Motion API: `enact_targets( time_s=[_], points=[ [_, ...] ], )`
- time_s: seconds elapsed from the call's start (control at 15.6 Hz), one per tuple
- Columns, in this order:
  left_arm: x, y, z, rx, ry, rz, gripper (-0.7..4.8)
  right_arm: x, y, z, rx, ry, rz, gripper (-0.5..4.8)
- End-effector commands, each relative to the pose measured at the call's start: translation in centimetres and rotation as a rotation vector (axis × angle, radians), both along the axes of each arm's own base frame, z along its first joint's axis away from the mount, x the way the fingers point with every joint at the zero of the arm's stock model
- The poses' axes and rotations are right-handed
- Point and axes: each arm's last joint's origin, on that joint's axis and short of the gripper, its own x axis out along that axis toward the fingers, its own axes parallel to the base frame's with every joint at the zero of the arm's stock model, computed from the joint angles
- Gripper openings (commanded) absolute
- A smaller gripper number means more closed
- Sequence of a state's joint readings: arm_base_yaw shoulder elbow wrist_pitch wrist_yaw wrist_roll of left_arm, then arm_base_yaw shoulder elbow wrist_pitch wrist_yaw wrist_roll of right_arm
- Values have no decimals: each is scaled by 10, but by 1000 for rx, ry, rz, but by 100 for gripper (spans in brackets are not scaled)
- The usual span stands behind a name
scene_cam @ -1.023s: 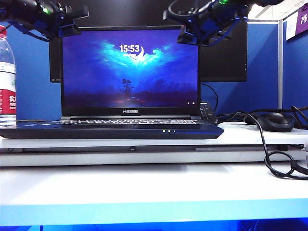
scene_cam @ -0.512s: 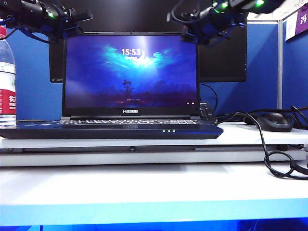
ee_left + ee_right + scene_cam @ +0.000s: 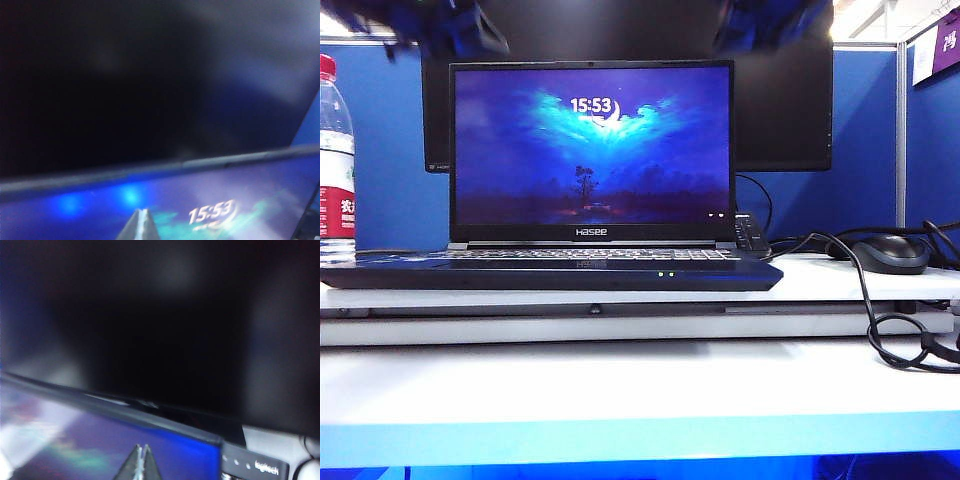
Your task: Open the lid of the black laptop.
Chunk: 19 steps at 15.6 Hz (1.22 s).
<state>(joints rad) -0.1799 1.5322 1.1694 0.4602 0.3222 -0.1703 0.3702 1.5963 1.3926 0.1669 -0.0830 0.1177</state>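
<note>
Already the lid [image 3: 591,150] stands upright on the black laptop [image 3: 560,272], just below both blurred hands: left hand [image 3: 140,225] and right hand [image 3: 142,462] apparently pinched together, empty, above its top edge.

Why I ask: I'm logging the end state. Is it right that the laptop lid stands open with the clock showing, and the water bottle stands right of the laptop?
Not quite. The exterior view shows the water bottle left of the black laptop, not right. The lid does stand open, clock showing.
</note>
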Motion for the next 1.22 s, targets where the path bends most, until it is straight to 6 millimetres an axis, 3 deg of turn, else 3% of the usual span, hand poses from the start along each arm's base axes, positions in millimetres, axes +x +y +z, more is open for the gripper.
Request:
enact_targets(
  time_s=[0.06,0.19,0.32,0.38,0.58,0.77,0.9,1.22],
  points=[
    [-54,9,36,-14,-79,19,-5,-49,-10,20,17,-78,33,-1],
    [-103,15,45,-15,-111,24,-5,-99,-23,25,38,-126,52,-1],
    [-155,22,41,-38,-156,57,-5,-142,-42,22,58,-172,55,-1],
    [-185,27,33,-51,-184,65,-5,-169,-54,14,78,-199,53,-1],
    [-235,39,2,-68,-137,73,-5,-218,-78,-13,121,-248,0,-1],
    [-269,47,-24,-106,-135,64,-4,-249,-92,-39,126,-187,-1,0],
    [-284,51,-31,-165,-74,50,-4,-264,-99,-45,108,-147,-6,0],
    [-298,54,-47,-151,51,34,-4,-291,-111,-60,69,-63,-9,-1]
  ],
)
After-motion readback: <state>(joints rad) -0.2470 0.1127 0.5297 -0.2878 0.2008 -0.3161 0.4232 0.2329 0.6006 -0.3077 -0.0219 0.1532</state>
